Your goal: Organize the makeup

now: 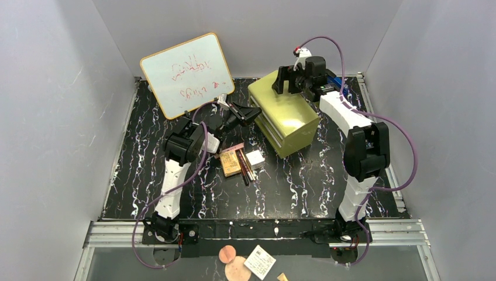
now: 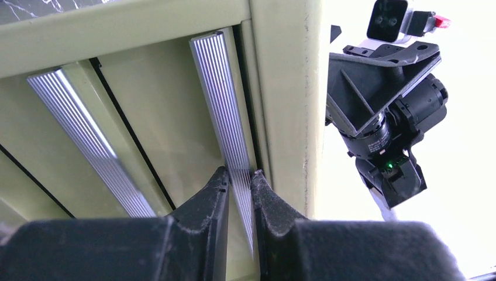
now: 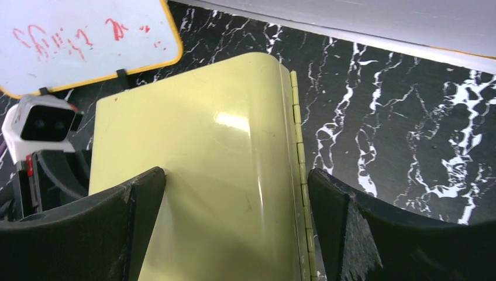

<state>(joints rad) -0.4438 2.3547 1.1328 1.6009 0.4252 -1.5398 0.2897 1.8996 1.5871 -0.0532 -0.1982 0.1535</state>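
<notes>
Noted left hand [image 2: 240, 178] clamped on ribbed silver drawer handle [image 2: 217, 88] of olive chest [image 1: 292, 124]. Noted right hand [image 3: 236, 178] spread wide above chest top, gripping nothing. Found makeup [image 1: 238, 161] clustered on desk [image 1: 304, 181], near chest front, beside left arm [image 1: 175, 170].

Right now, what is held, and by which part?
Left gripper fingers pinch the ribbed silver handle strip of a drawer in the olive-yellow drawer chest. Right gripper, open over the chest's top, holds nothing.
</notes>
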